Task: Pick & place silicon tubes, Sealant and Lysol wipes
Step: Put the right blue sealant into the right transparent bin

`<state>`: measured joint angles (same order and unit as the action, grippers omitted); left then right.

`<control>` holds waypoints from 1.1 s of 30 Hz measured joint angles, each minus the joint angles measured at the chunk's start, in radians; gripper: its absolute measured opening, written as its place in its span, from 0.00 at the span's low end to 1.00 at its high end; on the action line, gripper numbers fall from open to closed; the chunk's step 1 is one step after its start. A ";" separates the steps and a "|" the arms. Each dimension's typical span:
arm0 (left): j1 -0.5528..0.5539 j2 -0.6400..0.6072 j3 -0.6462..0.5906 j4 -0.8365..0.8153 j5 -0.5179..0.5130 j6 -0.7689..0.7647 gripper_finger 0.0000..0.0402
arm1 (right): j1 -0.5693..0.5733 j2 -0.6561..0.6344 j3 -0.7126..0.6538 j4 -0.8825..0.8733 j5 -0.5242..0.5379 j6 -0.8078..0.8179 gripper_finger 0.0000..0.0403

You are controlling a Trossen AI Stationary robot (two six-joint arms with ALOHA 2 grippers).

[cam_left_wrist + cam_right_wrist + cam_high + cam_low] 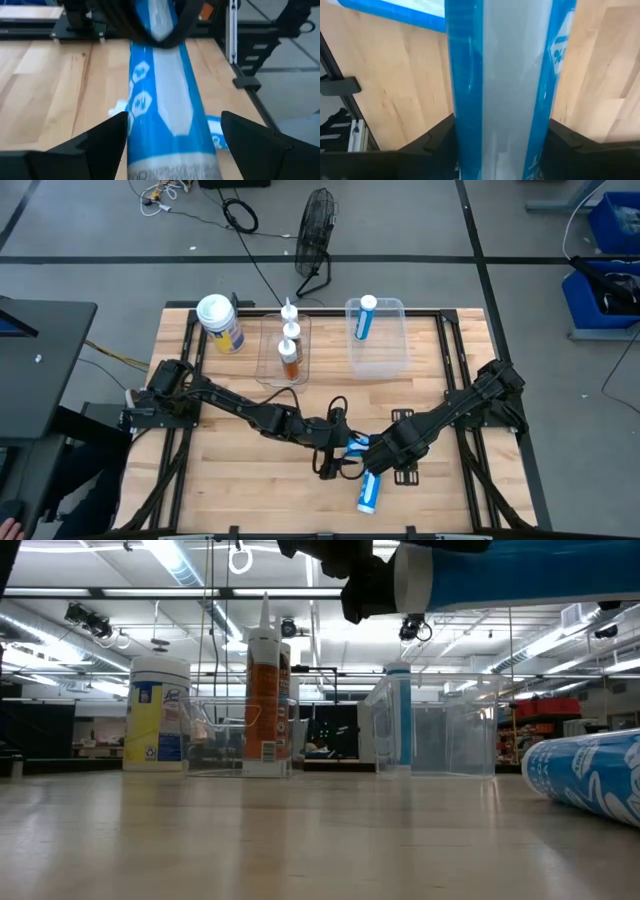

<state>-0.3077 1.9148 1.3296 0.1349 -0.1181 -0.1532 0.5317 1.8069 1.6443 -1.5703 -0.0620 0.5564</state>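
Both dark arms are reaching inward and meeting low over the near middle of the wooden table [250, 490]. The right gripper [495, 145] is clamping its fingers [437, 137] against the sides of a blue silicone tube [495, 75], lifting it clear of the table. The left gripper [172, 135] is hovering with its fingers [100, 137] spread wide, astride that tube.

Open room: bare table [230, 480] in front of the two clear bins.
Back row: wipes canister [221, 323], narrow bin [283, 352], wide bin [377, 336].
Front obstacles: both arms meeting near the lying blue tube [369, 492].
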 joint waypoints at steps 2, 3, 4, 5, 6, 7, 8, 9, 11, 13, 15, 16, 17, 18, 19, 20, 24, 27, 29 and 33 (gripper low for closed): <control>0.000 0.000 0.000 -0.016 0.000 0.000 0.80 | -0.005 0.000 0.000 -0.001 -0.003 -0.010 0.51; 0.000 0.000 0.000 -0.020 0.001 0.000 0.80 | -0.006 0.000 0.000 -0.001 -0.002 -0.016 0.51; 0.000 0.000 0.000 -0.020 0.001 0.004 0.79 | -0.007 0.000 0.000 0.000 -0.002 -0.019 0.51; 0.000 0.000 0.000 -0.020 0.000 0.004 0.77 | -0.008 0.000 0.000 0.000 -0.002 -0.020 0.51; 0.000 0.000 0.000 -0.021 0.000 0.003 0.75 | -0.008 0.000 0.000 0.000 -0.002 -0.023 0.51; 0.000 0.000 0.000 -0.021 0.000 -0.002 0.72 | -0.010 0.000 0.000 0.000 0.000 -0.024 0.51; 0.000 0.000 0.000 -0.021 0.000 -0.007 0.70 | -0.011 0.000 0.000 0.000 0.001 -0.029 0.51; 0.003 0.000 0.000 -0.021 0.000 -0.012 0.67 | -0.012 0.000 0.000 0.000 -0.001 -0.034 0.51; 0.006 0.000 0.000 -0.023 -0.001 -0.018 0.60 | -0.014 0.000 0.000 0.001 -0.003 -0.034 0.51; 0.008 0.000 0.000 -0.023 -0.004 -0.027 0.56 | -0.014 0.000 0.000 0.000 -0.003 -0.030 0.51; 0.008 0.000 0.000 -0.025 -0.003 -0.027 0.56 | -0.015 0.000 0.000 0.000 -0.003 -0.031 0.51; 0.008 0.000 0.000 -0.025 -0.003 -0.027 0.56 | -0.015 0.000 0.000 0.000 -0.002 -0.030 0.51; 0.006 0.000 0.000 -0.024 -0.003 -0.028 0.56 | -0.014 0.000 0.000 0.000 -0.002 -0.028 0.51; 0.004 0.000 0.000 -0.024 -0.003 -0.033 0.56 | -0.014 0.000 0.000 0.001 -0.002 -0.026 0.51; 0.002 0.000 0.000 -0.023 -0.004 -0.040 0.56 | -0.014 0.000 0.000 0.001 -0.003 -0.026 0.51; 0.002 0.000 0.000 -0.023 -0.009 -0.044 0.56 | -0.014 0.000 0.000 0.001 -0.003 -0.026 0.51; 0.000 0.000 0.000 -0.022 -0.020 -0.045 0.56 | -0.014 0.000 0.000 0.002 -0.002 -0.033 0.55; -0.001 0.000 0.000 -0.023 -0.036 -0.049 0.56 | -0.014 0.000 0.000 0.002 0.027 -0.039 0.61; 0.000 0.001 0.000 -0.023 -0.039 -0.047 0.56 | -0.014 0.000 0.000 0.005 0.055 -0.038 0.63; 0.002 0.001 -0.001 -0.024 -0.050 -0.047 0.56 | -0.015 0.000 0.000 -0.002 0.103 -0.058 0.57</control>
<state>-0.3061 1.9160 1.3289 0.1108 -0.1682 -0.2003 0.5163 1.8069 1.6444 -1.5719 0.0405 0.4982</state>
